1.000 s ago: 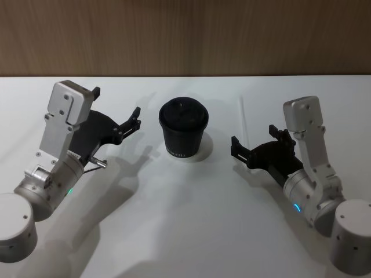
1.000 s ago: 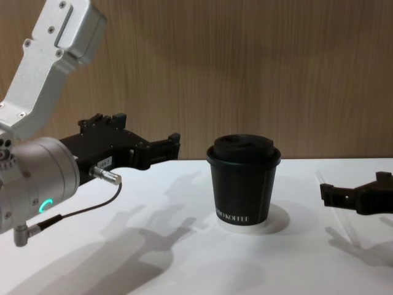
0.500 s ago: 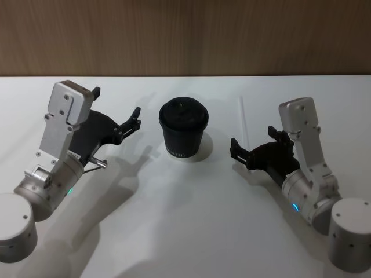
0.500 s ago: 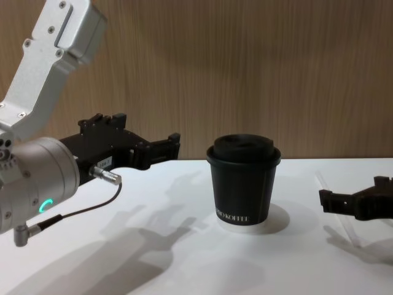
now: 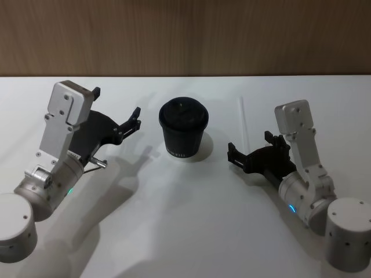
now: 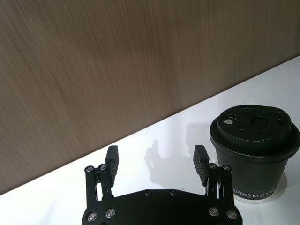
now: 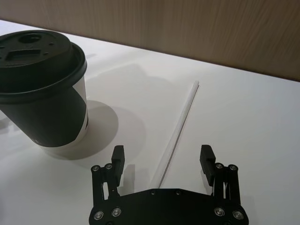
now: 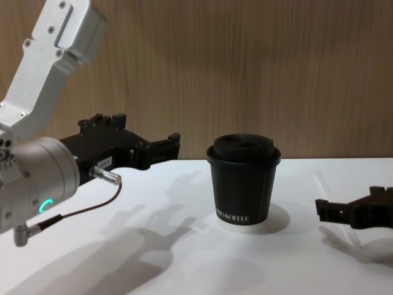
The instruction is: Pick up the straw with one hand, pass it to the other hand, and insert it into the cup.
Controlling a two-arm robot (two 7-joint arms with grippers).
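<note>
Left of the cup (image 5: pixel 184 128), the left gripper (image 5: pixel 116 103) hovers with its jaws spread wide, empty. Right of the cup, the straw (image 5: pixel 243 119) lies flat on the table (image 5: pixel 185 220). The right gripper (image 7: pixel 162 152), jaws spread, straddles the straw's near end without touching it.

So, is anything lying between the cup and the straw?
No: the right wrist view shows bare table between cup and straw, just the cup's shadow. The open right claw straddles the straw's end; the left claw idles left of the cup.

Open tabletop (image 5: pixel 185 231) lies around the straw (image 5: pixel 243 119); the cup (image 5: pixel 184 130) stands nearby, leftward.
</note>
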